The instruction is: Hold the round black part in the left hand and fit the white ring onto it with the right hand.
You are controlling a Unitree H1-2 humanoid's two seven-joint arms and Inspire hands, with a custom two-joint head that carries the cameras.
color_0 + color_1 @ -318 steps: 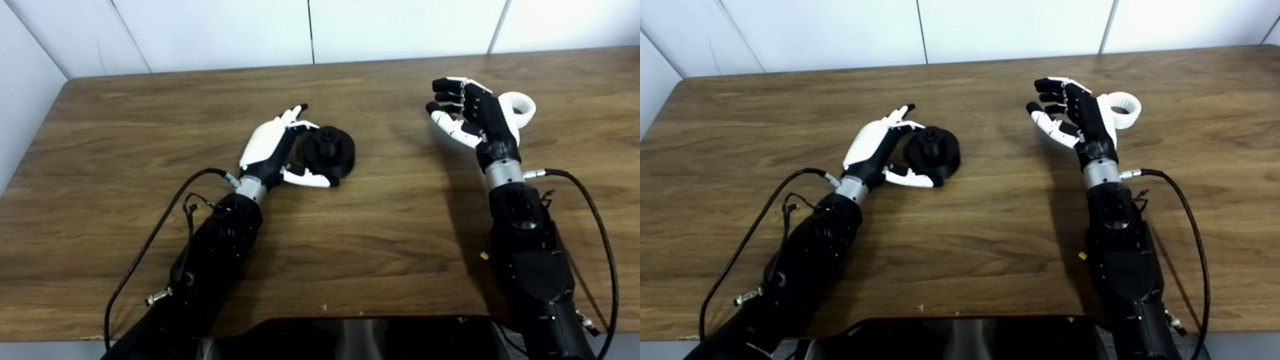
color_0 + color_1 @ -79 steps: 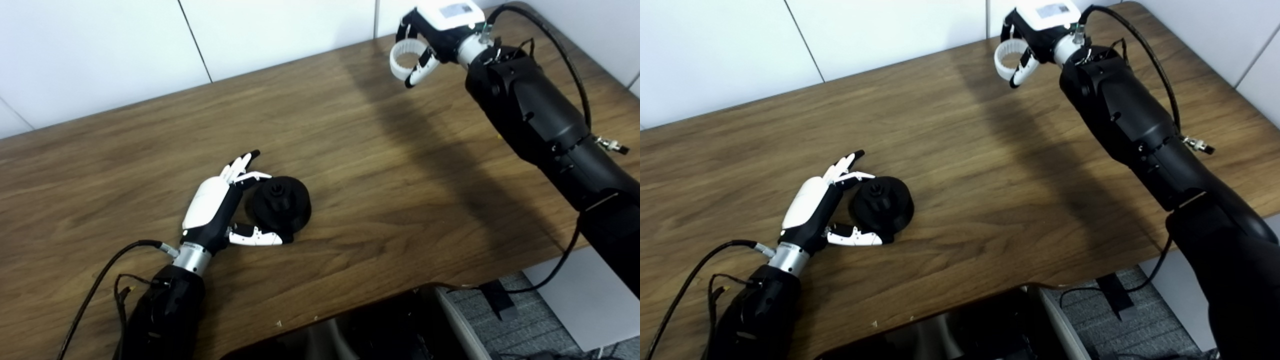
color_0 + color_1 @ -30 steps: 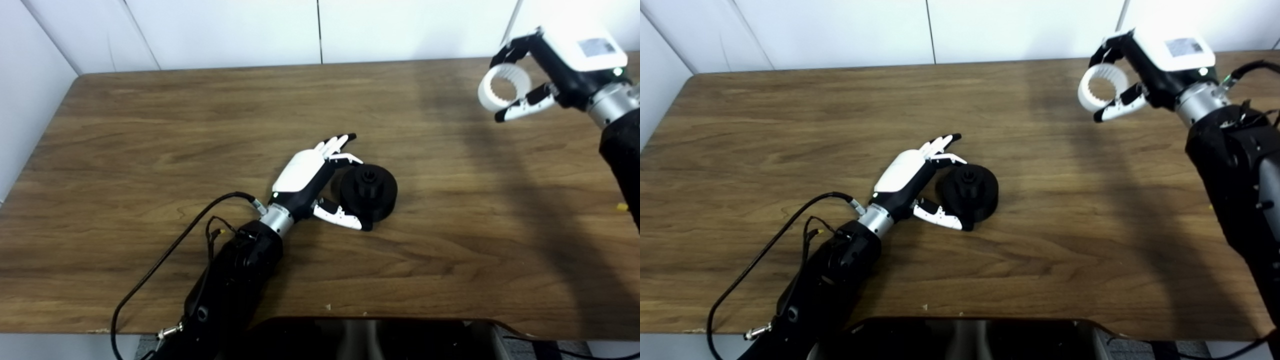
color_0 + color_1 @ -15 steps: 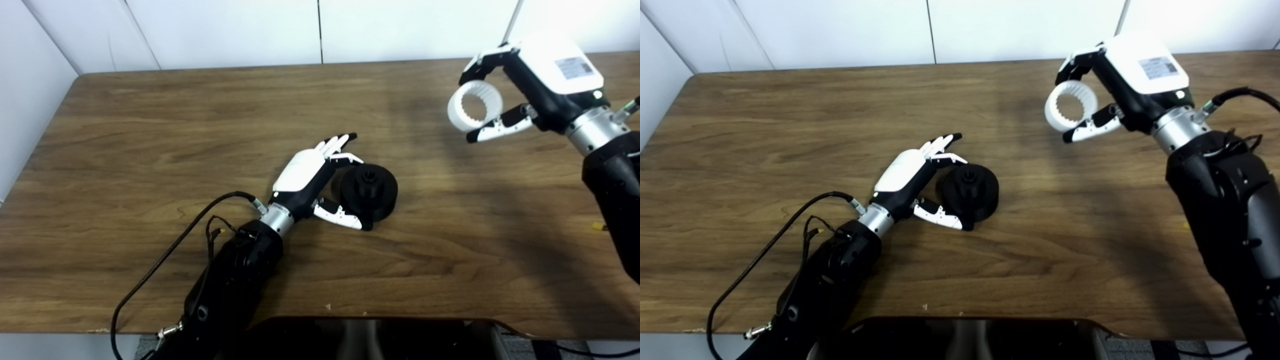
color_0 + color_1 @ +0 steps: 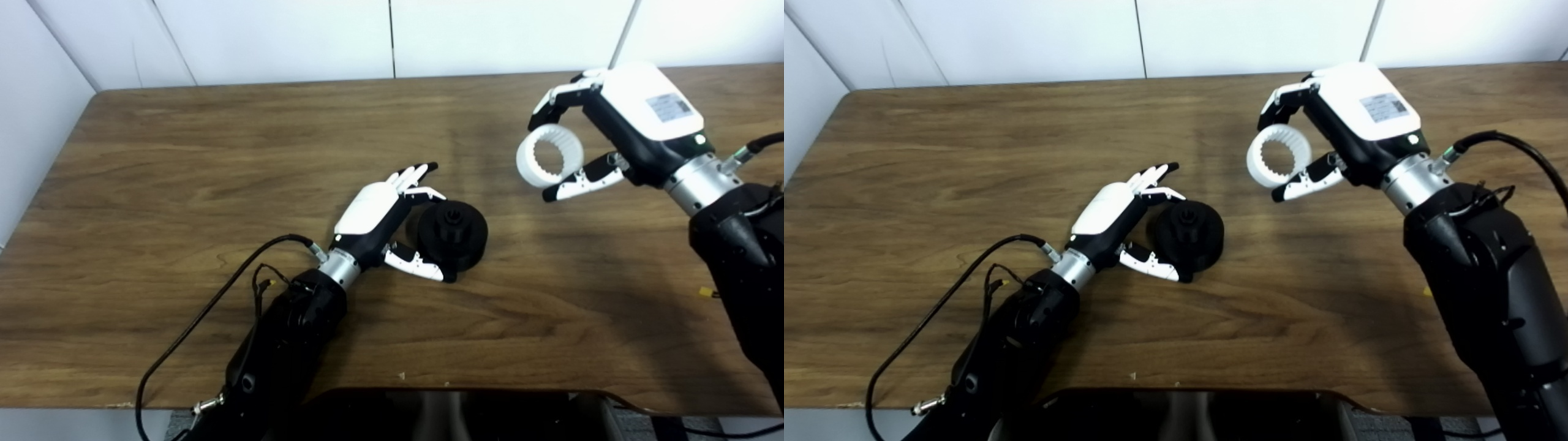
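Note:
The round black part (image 5: 453,236) lies on the wooden table (image 5: 184,184) near the middle, its raised hub facing up. My left hand (image 5: 383,217) rests beside it on the left, fingers straight, thumb stretched along the part's near side; it is open but holds the part between thumb and index finger. My right hand (image 5: 618,131) hangs above the table at the right, shut on the white ring (image 5: 549,155). The ring has a toothed inner face and is held between fingers and thumb, its opening turned toward the camera. The ring is up and to the right of the black part, well apart from it.
White wall panels (image 5: 275,37) stand behind the table's far edge. A dark screen-like surface (image 5: 441,416) lies below the table's near edge. A small yellow scrap (image 5: 706,293) sits on the table by the right arm. Cables trail from both forearms.
My right hand has carried the white ring leftward and higher, closer to the black part. The left hand and the black part have shifted together.

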